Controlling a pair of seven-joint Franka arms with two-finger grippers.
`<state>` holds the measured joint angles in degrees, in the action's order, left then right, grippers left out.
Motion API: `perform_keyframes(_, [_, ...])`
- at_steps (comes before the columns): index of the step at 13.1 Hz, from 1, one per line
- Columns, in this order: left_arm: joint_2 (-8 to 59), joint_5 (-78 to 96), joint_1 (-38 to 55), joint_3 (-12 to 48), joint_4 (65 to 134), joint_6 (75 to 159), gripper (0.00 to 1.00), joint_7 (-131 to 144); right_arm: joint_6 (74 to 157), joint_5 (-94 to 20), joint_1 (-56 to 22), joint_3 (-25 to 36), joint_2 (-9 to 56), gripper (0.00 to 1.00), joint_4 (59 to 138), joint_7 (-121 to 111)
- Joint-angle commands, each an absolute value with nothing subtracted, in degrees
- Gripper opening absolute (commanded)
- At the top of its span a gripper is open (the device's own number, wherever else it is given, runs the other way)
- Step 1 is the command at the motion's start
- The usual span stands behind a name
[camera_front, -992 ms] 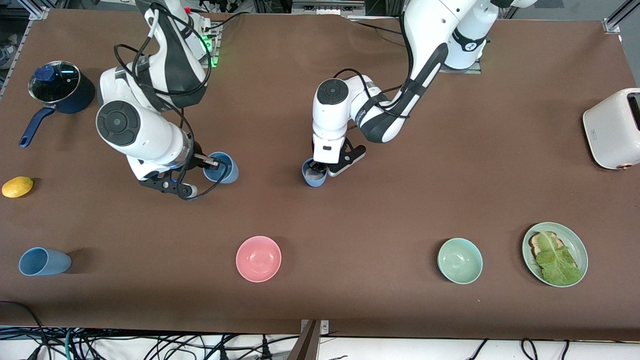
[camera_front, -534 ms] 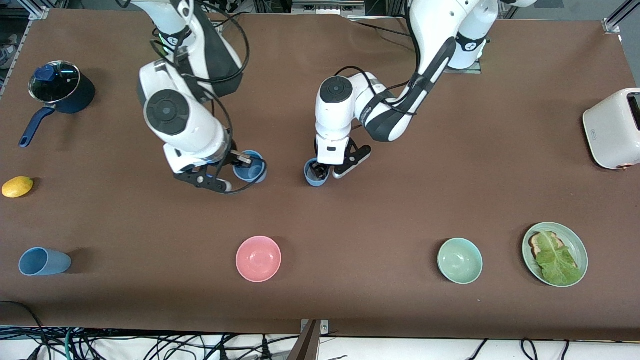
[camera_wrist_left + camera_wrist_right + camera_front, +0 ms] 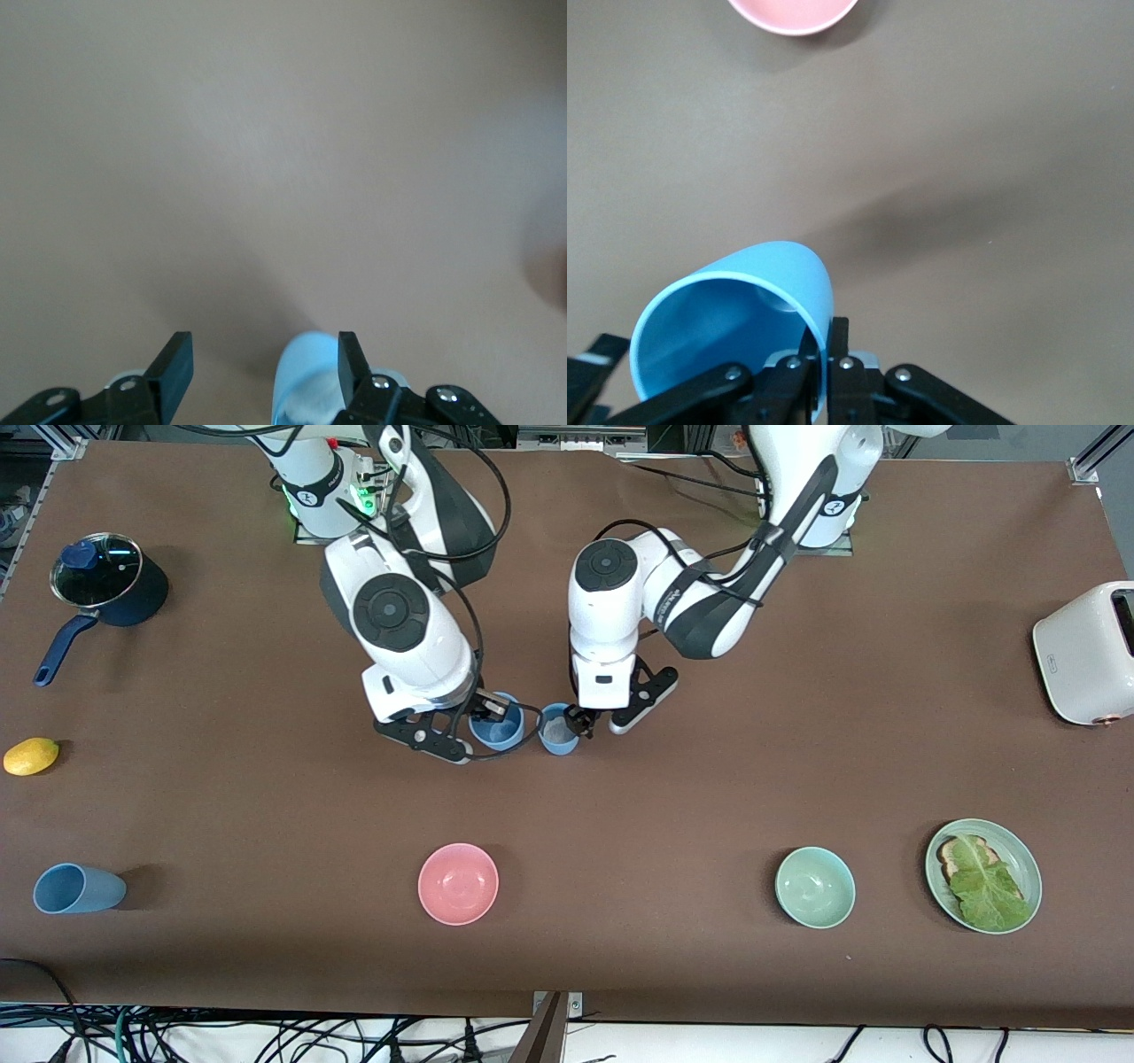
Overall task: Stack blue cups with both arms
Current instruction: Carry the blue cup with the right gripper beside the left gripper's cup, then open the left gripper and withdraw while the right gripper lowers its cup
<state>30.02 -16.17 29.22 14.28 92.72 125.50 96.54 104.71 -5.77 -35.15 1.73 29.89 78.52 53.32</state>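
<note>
We see right gripper (image 3: pixel 493 714) clenched on rim of blue cup (image 3: pixel 498 728), held just beside second blue cup (image 3: pixel 558 729) on tabletop (image 3: pixel 673 797); left gripper (image 3: pixel 592 722) spread wide, lifted clear above second cup.

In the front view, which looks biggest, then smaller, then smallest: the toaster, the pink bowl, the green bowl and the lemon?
Largest to smallest, as they look in the front view:
1. Toaster, though the picture's edge cuts part of it off.
2. Pink bowl and green bowl: these look alike, so no ranking.
3. Lemon, smallest.

arm joints (image 3: pixel 833 506): small round marks, not legible
toaster (image 3: pixel 1083 654): small front mark, unreadable
other text: none readable
</note>
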Motion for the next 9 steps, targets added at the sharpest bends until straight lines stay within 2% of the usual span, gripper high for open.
perform_keyframes(1, [25.4, -10.8, 24.3, 14.8, 93.2, 120.0, 0.75, 85.2, 104.3, -6.4, -36.5, 2.3, 31.5, 0.0, 75.9, 55.1])
perform_keyframes(7, [18.8, -6.1, 12.1, 13.6, 90.4, 108.0, 0.78, 53.5, 108.5, -6.3, -40.2, 2.3, 33.4, 0.0, 75.8, 61.0])
perform_keyframes(9, [17.5, -6.0, 8.4, 13.6, 89.2, 105.3, 0.85, 44.5, 110.2, -6.3, -41.0, 2.3, 33.9, 0.0, 75.8, 62.7])
